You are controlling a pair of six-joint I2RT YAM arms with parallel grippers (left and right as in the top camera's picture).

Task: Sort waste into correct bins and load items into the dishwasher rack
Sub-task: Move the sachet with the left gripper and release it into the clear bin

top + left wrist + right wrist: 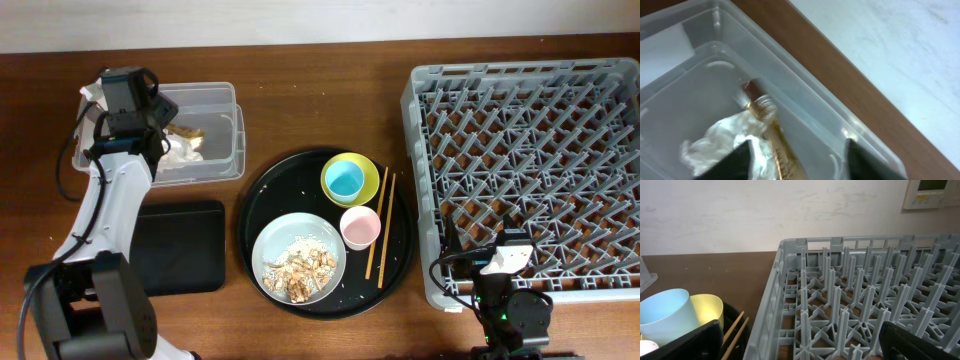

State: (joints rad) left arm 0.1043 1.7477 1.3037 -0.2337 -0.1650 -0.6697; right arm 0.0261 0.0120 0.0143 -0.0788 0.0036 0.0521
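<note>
My left gripper (150, 130) hangs open over the clear tub (225, 90). Between its spread fingers (735, 162) the gold-and-brown wrapper (775, 140) lies loose on the tub floor beside the crumpled napkin (715, 142). The round black tray (250, 215) carries the yellow-green bowl (367, 168) with the blue cup (345, 180) inside, the pink cup (360, 227), the chopsticks (380, 225) and the grey plate (275, 245) with rice scraps (300, 270). My right gripper (500, 262) stands open and empty at the front left corner of the dishwasher rack (530, 150).
The shallow black rectangular tray (180, 245) lies in front of the tub, left of the round tray. Loose rice grains dot the round tray's floor. The rack's peg grid (850, 295) fills the right wrist view, with the blue cup (665, 315) and chopsticks (735, 327) to its left.
</note>
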